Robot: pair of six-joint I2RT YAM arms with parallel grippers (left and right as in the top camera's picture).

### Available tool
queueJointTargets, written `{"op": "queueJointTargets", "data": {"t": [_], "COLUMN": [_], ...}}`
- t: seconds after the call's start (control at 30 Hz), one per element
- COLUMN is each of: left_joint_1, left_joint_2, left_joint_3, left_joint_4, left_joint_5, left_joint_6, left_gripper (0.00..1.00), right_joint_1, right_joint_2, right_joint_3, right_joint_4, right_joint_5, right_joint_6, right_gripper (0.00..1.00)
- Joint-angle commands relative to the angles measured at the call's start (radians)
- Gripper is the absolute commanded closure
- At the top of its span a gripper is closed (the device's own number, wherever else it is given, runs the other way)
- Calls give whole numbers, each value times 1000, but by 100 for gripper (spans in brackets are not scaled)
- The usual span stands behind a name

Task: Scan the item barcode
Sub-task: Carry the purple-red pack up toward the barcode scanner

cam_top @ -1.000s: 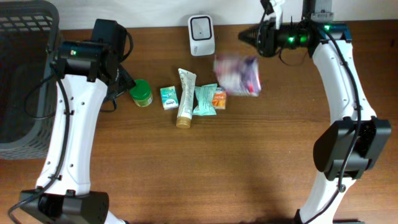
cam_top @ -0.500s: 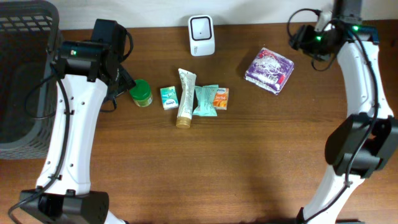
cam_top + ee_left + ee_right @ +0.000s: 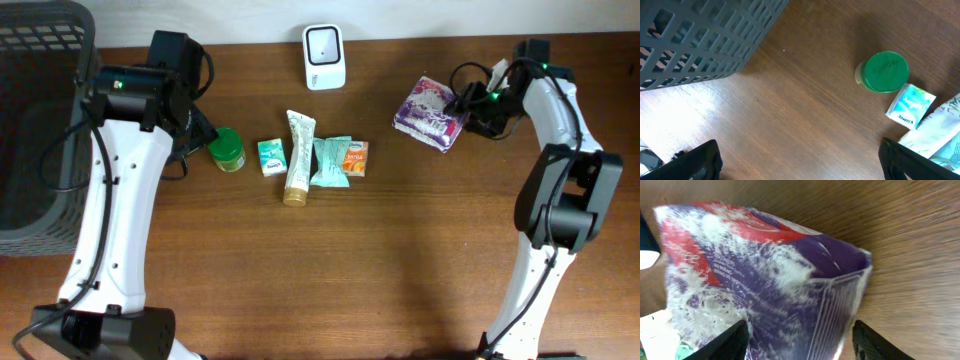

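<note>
The task is not done yet, as far as the pictures show. The purple packet [image 3: 430, 112] lies flat on the table [image 3: 400, 260]. It sits at 4 o'clock from the white scanner [image 3: 324, 57], well apart from it. No side of it is turned to the scanner. What is left is likely this: grab the packet, lift it, carry it toward 10 o'clock, and show its barcode to the scanner. No barcode shows in any view.

The right gripper [image 3: 801, 326] is at the 3 o'clock end of the packet. Its 2 fingers [image 3: 735, 340] are spread, 1 on each side of that end. They do not look pressed on it, but the picture is blurry.

The left gripper [image 3: 799, 145] is spread wide over bare wood and holds nothing. In its camera, the green jar [image 3: 885, 72] sits toward 2 o'clock and the gray basket [image 3: 700, 45] toward 10 o'clock.

A row of things lies at 6 o'clock from the scanner: the jar, a small teal box [image 3: 271, 157], a tube [image 3: 297, 157], a teal pouch [image 3: 329, 160] and an orange packet [image 3: 354, 158].

The purple packet has small white letters on it, but they are too blurry to read. The teal box has a dark word that cannot be read either.
</note>
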Motion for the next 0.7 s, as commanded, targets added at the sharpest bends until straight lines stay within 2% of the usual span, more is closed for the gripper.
{"op": "queueJointTargets", "data": {"t": [0.0,0.1,0.13,0.3,0.47,0.67], "left_joint_1": [1,1,1,1,1,1], "left_joint_2": [-2,-2,-2,-2,-2,-2], "left_joint_3": [-1,-1,-1,-1,-1,-1], "left_joint_4": [-2,-2,-2,-2,-2,-2], "left_joint_5": [-11,-11,-11,-11,-11,-11], "left_joint_6": [13,13,13,13,13,13], "left_gripper": [1,1,1,1,1,1], "right_joint_1": [38,52,53,50,92,182], "right_joint_2": [53,56,56,28,-96,-249], "right_joint_3": [-13,-26,-23,31,87,105], "right_joint_4": [-3,6,12,1,1,95], "right_joint_5": [-21,-51,-134,-345,-492,-470], "right_joint_6": [3,-39,-98,-189,-322,-364], "right_gripper": [67,94,96,96,96,96]}}
